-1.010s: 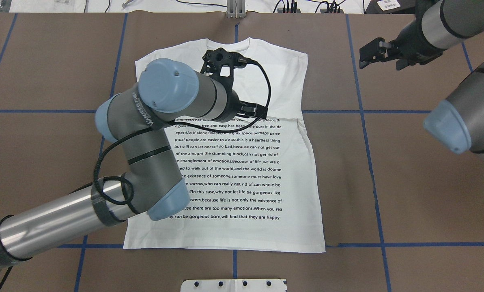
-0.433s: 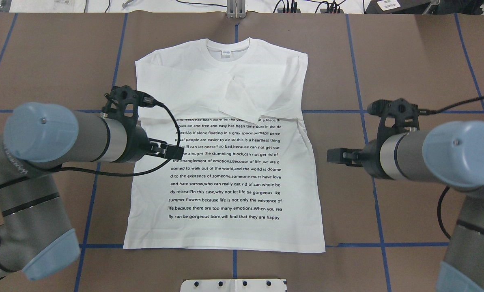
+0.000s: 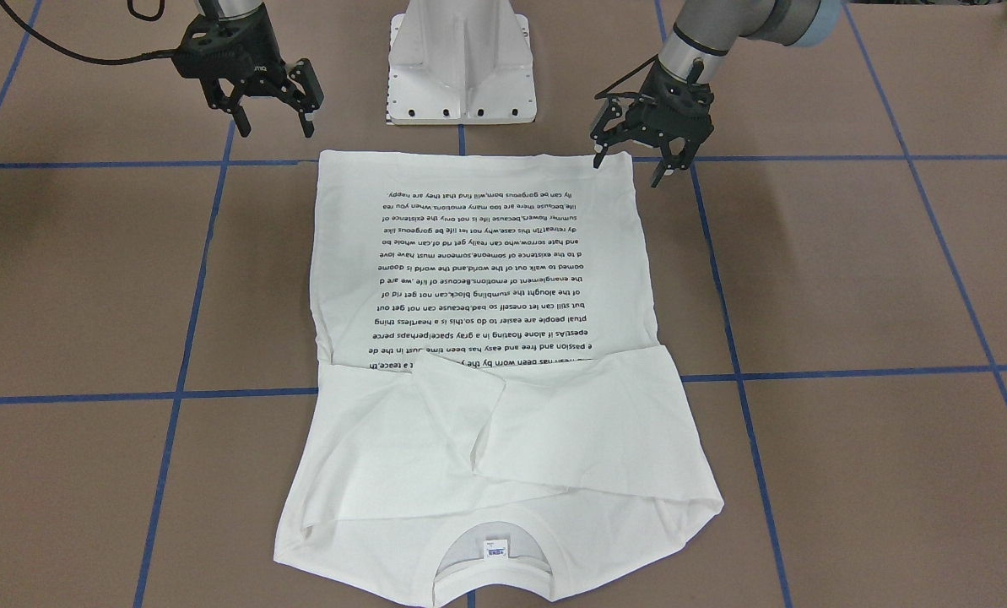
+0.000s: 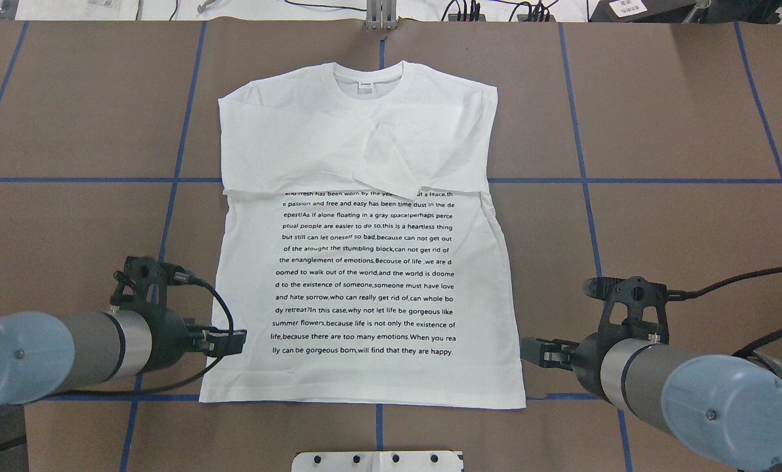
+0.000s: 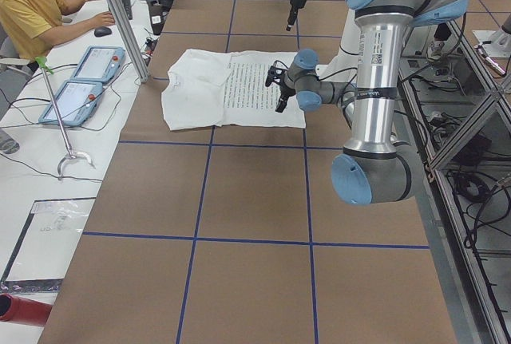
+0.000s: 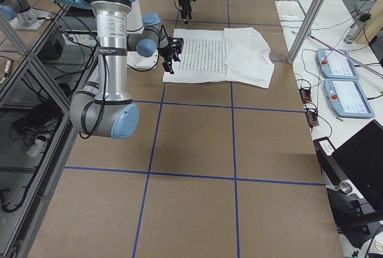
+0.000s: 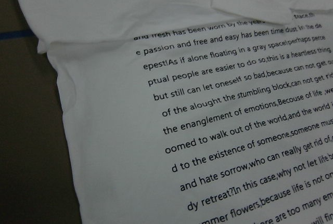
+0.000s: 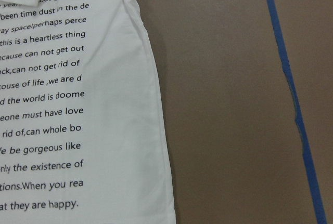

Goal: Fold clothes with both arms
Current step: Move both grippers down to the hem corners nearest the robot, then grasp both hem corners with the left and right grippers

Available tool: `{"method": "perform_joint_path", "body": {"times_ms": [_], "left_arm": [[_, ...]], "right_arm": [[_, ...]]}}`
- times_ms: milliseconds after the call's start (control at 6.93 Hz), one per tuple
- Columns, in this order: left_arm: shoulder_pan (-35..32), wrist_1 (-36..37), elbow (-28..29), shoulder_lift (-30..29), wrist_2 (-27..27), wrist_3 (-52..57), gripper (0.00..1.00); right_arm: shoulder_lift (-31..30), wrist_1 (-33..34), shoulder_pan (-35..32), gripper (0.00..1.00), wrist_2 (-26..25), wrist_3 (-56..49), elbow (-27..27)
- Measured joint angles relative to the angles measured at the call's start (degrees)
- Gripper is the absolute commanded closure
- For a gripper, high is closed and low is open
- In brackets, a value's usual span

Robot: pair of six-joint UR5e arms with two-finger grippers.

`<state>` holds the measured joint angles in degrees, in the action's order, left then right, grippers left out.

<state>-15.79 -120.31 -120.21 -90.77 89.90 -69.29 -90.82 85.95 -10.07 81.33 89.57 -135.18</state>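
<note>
Nearest the robot, the hem of the white T-shirt is flanked by both arms. The left gripper is held over the T-shirt's left hem corner, and the right gripper just beside its right edge. Both sets of jaws are spread open, and nothing is gripped.

The T-shirt is laid flat on the table, front up. Beyond the hem the printed text is uncovered. Beyond that the sleeves are folded in across the chest, one overlapping the other. Farthest off lies the collar.

The sleeve folds can be judged done. The lengthwise fold, hem toward collar, is not yet made, and the hem is not yet taken hold of. Roughly the first half of the task is judged complete.

The spread of the jaws is shown plainly only in the front-facing view, for the left gripper and the right gripper; from overhead they are seen edge-on. The neck tag is also clearest there.

In the wrist views only cloth and table are shown, with a soft ripple along the T-shirt's left edge. A seated operator is seen only from the left side.
</note>
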Motion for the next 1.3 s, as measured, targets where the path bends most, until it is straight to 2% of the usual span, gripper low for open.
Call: {"method": "perform_joint_path", "body": {"times_ms": [144,289,433,866,1299], "left_arm": [[3.93,1.68,0.08,0.69,-2.19,-3.34,0.08],[6.54,4.3,0.2,0.7,-3.36,-5.85,0.21],[7.74,6.41,0.32,0.6,-3.8,-6.99,0.3],[8.41,8.91,1.45,-0.39,-3.92,-7.55,0.38],[8.51,9.1,2.63,-1.25,-3.8,-7.53,0.62]], "right_arm": [[-0.51,-0.01,0.97,0.0,-0.63,0.42,-0.06],[-0.69,-0.05,1.33,0.0,-0.83,0.55,-0.07],[-0.73,-0.08,1.47,0.0,-0.88,0.59,-0.08],[-0.71,-0.08,1.59,0.0,-0.93,0.6,0.04],[-0.68,-0.08,1.69,0.0,-0.92,0.61,0.16]]}}
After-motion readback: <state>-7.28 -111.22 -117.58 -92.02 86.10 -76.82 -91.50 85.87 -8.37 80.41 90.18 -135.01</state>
